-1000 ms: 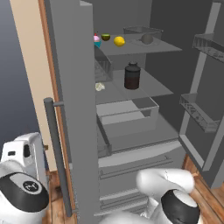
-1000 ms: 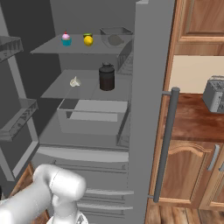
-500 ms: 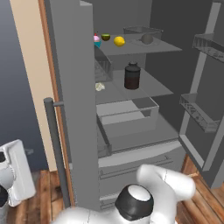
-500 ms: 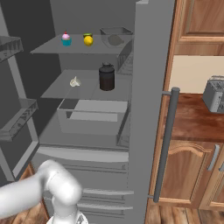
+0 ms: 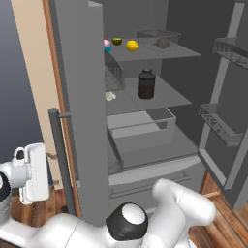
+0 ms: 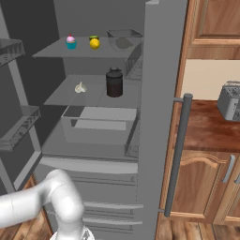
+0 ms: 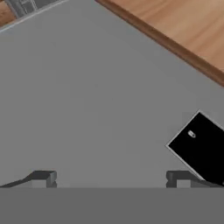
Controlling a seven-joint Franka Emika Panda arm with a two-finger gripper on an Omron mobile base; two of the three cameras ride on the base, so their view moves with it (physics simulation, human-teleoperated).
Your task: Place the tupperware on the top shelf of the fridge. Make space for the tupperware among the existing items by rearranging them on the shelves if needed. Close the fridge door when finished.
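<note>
The fridge (image 5: 80, 97) stands with both doors open. On its top shelf (image 5: 145, 52) sit the pink cupcake (image 5: 107, 44), the green halved fruit (image 5: 116, 41), the lemon (image 5: 131, 45) and the grey tupperware (image 5: 157, 41), also on the right of that shelf as tupperware (image 6: 124, 41). On the shelf below is the dark jar (image 5: 146, 85). My gripper (image 7: 111, 179) is open and holds nothing. It faces a flat grey door face with the black display panel (image 7: 203, 148). The hand's white body (image 5: 31, 172) hangs low, left of the left door.
A small pale item (image 5: 111, 96) lies left of the jar, above the grey drawer bin (image 5: 140, 128). The right door's racks (image 5: 220, 123) jut out. The left door's bar handle (image 5: 60, 160) is close to the hand. A silver toaster (image 6: 230, 101) stands on the wooden counter.
My arm's links have swung left across the bottom of the left base view. The white hand stays low beside the left door. The things on the shelves have not moved.
</note>
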